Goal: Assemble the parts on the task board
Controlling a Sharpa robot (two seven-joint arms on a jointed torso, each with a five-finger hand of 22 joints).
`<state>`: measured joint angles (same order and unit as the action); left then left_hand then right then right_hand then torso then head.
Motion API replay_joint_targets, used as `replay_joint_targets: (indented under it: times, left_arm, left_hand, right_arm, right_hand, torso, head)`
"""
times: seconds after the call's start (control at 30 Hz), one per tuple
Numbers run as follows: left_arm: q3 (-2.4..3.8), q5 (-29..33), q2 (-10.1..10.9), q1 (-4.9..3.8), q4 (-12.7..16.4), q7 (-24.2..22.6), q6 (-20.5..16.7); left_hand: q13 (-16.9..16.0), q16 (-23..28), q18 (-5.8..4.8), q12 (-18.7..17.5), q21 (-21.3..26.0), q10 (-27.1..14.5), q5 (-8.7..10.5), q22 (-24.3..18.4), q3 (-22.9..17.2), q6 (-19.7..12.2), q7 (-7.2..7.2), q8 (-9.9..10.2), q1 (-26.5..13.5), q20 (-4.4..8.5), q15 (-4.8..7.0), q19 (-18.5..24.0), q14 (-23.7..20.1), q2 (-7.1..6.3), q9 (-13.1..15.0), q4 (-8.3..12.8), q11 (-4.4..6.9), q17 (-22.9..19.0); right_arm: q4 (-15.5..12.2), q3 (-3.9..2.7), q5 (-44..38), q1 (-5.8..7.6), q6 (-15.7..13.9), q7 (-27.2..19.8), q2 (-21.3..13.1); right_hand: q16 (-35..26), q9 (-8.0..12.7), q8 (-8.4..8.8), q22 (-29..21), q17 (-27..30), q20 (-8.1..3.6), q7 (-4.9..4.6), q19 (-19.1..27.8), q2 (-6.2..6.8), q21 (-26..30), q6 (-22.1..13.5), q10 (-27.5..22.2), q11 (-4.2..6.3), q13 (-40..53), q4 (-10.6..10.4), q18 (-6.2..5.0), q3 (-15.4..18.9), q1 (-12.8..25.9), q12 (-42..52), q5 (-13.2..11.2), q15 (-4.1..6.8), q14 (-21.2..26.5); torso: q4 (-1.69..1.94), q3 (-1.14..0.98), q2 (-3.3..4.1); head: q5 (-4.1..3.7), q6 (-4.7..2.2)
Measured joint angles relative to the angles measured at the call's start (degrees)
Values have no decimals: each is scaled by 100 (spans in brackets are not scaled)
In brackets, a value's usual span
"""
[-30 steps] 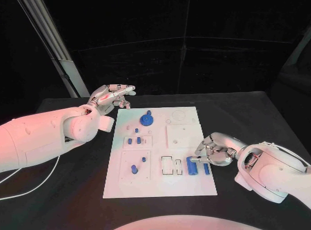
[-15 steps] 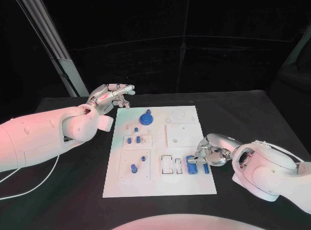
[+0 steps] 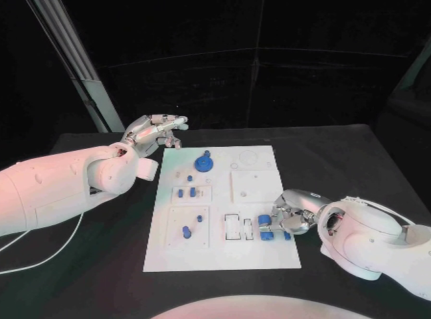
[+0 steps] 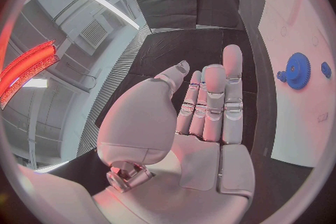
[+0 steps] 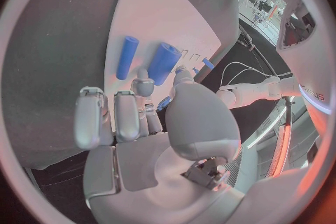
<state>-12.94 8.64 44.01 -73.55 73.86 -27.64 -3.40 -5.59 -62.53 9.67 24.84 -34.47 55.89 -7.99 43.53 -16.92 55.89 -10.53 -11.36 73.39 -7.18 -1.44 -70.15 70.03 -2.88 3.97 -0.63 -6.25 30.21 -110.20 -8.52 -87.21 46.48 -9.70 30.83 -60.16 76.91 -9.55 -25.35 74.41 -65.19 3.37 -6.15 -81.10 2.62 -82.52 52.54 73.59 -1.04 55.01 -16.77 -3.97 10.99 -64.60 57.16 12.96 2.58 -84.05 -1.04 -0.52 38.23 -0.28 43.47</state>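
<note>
Task board: white plate lying mid-table.
Right hand: at the board's right edge, fingers partly curled at the large blue cylinder.
Blue cylinders: two, lying on the board just beyond those fingertips.
Left hand: raised off the board's far-left corner, fingers straight, close together, holding nothing.
Blue gear: on the board, well apart from the left fingers.

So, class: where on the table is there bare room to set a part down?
Bare black table lies near the task board and beyond its far right corner. It is crowded by the right hand at the blue cylinders.
</note>
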Motion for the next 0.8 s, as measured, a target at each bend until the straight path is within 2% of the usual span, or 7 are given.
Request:
replay_joint_targets:
  times: [0.17,0.23,0.43,0.6,0.7,0.8]
  left_arm:
    - [0,0,7,0,6,2,3]
    - [0,0,9,0,7,2,5]
    - [0,0,12,0,9,5,10]
    - [0,0,17,0,13,6,11]
    - [0,0,22,0,15,6,12]
    - [0,0,28,0,17,6,12]
  left_hand:
    - [0,0,0,0,0,0,0,0,0,0,0,0,0,0,0,0,0,0,0,0,0,0]
    - [0,0,0,0,0,0,0,0,0,0,0,0,0,0,0,0,0,0,0,0,0,0]
    - [0,0,0,0,0,0,0,1,0,0,0,0,0,0,0,0,0,0,0,0,0,1]
    - [-1,0,0,0,0,0,0,1,0,0,0,0,0,0,0,0,0,0,0,0,0,1]
    - [-1,0,0,0,0,0,0,1,0,0,0,0,0,0,0,0,0,0,0,0,0,1]
    - [5,0,0,0,0,0,0,-8,39,0,0,0,0,0,0,0,0,0,0,-7,0,1]
  right_arm:
    - [16,-18,-261,-55,91,18,82]
    - [24,-21,-402,-68,119,19,115]
    - [60,-28,-915,-97,220,12,240]
    - [66,-30,-1231,-113,273,4,306]
    - [66,-33,-1358,-117,282,3,319]
    - [57,-34,-1430,-118,275,3,320]
  right_hand:
    - [24,-58,-75,9,-6,0,28,0,2,0,-25,2,2,63,0,0,0,-2,43,0,0,0]
    - [24,-76,-95,9,-6,0,38,0,70,0,-15,43,2,112,0,0,0,-73,76,9,0,0]
    - [24,-149,-193,27,-33,0,90,0,60,-23,-54,64,23,249,52,-1,-52,-579,119,90,20,21]
    - [24,-192,-260,50,-64,-21,61,-21,2,-23,-93,105,22,347,110,-2,-110,-879,158,185,20,21]
    - [24,-216,-291,50,-82,-21,42,-21,-53,-23,-134,104,22,387,171,-1,-139,-1040,158,501,41,0]
    - [24,-242,-290,50,-118,-23,74,-22,-113,-46,-128,106,24,435,163,-1,-133,-1110,180,1118,41,0]
  torso:
    - [0,2,-1]
    - [0,2,0]
    - [2,2,-1]
    - [2,2,-2]
    - [2,2,-4]
    - [1,2,-4]
  head:
    - [6,16]
    - [15,16]
    - [21,16]
    - [29,10]
    - [31,9]
    - [36,5]
